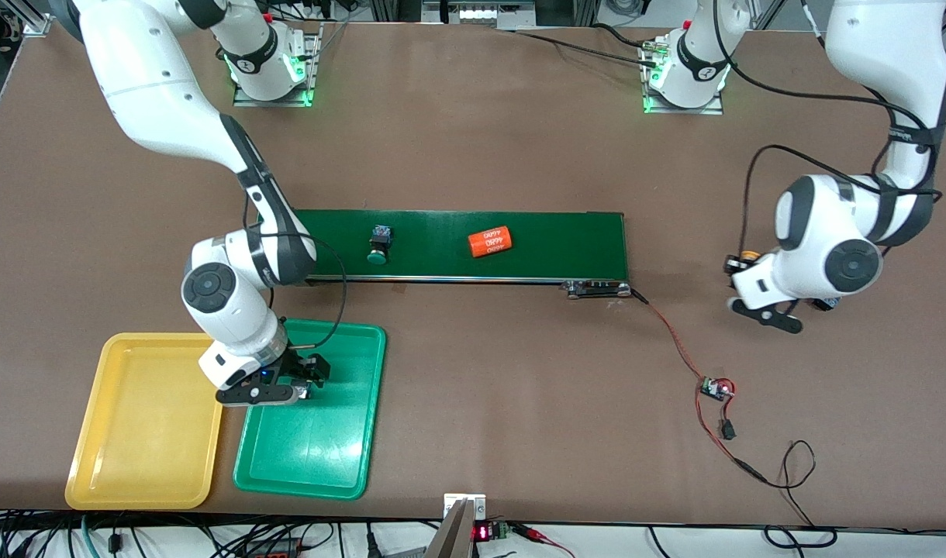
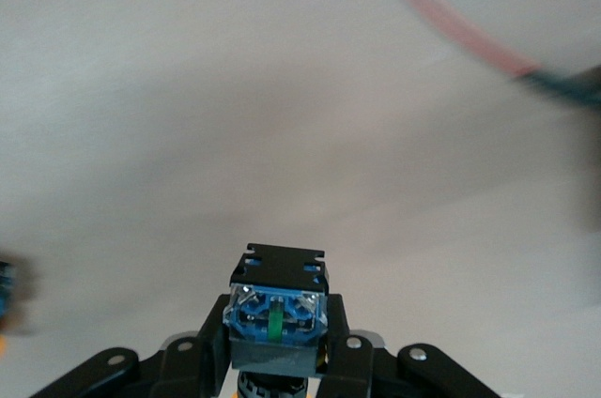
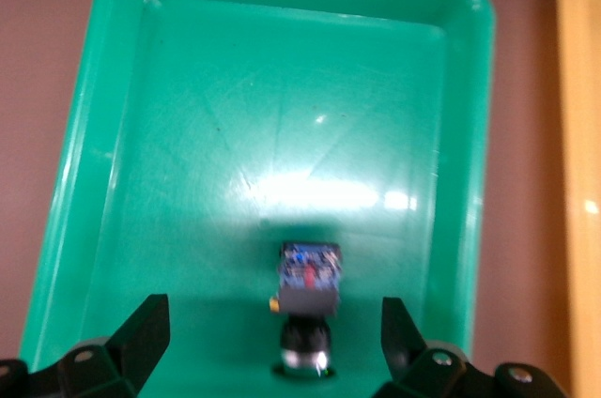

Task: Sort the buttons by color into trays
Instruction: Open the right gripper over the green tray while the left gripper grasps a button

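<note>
We see the right gripper [image 1: 301, 381] low over the green tray [image 1: 341, 465], at the end of it that lies farther from the front camera, close to the edge it shares with the yellow tray [image 1: 143, 465]. Its fingers [image 3: 146, 334] stand wide apart, and between them, touching neither, a button [image 3: 308, 299] sits on the green tray's floor; its cap colour we cannot make out. The two trays lie side by side toward the right arm's end of the table, the yellow one the closer to that end, and we see nothing lying in it. The left gripper [image 1: 783, 306] is toward the left arm's end of the table, well apart from the belt [image 1: 566, 244], and how high it is over the table we cannot tell. In the left wrist view its fingers [image 2: 340, 353] are clamped on a second button [image 2: 278, 309], whose black body with a blue end stands up between them; in the front view a bit of orange shows by the gripper. On the belt lies a third button with a green cap [image 1: 379, 246], nearer the right arm's end, and beside it, toward the left arm's end, an orange cylinder [image 1: 491, 242] with white print rests on its side. A small circuit board [image 1: 717, 387] with red wires lies on the table nearer the front camera than the belt.
</note>
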Controlling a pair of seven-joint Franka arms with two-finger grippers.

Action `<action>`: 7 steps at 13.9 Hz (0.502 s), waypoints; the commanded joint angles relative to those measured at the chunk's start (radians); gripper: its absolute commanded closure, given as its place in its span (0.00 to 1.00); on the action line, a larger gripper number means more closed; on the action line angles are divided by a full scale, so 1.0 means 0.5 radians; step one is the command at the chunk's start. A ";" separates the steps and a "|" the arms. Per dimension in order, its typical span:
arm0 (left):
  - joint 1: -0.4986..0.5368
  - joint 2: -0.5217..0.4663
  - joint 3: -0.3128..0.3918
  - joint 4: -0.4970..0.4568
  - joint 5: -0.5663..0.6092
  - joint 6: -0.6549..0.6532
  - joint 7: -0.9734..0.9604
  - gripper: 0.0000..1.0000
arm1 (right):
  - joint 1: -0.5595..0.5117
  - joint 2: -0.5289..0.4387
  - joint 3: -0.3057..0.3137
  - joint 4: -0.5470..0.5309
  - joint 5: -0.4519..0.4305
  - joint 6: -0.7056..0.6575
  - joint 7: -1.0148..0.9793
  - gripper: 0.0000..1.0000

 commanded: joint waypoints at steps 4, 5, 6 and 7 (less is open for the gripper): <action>-0.069 -0.009 -0.383 0.014 -0.282 0.000 -0.772 0.86 | 0.061 -0.608 -0.016 -0.467 0.206 -0.433 0.034 0.00; -0.072 0.003 -0.444 0.014 -0.310 0.083 -0.834 0.86 | 0.086 -0.697 -0.004 -0.596 0.246 -0.442 0.050 0.00; -0.084 0.030 -0.490 0.011 -0.374 0.175 -0.886 0.86 | 0.107 -0.780 -0.001 -0.718 0.262 -0.445 0.044 0.00; -0.127 0.058 -0.512 0.011 -0.451 0.233 -0.959 0.86 | 0.126 -0.859 0.027 -0.841 0.265 -0.448 0.062 0.00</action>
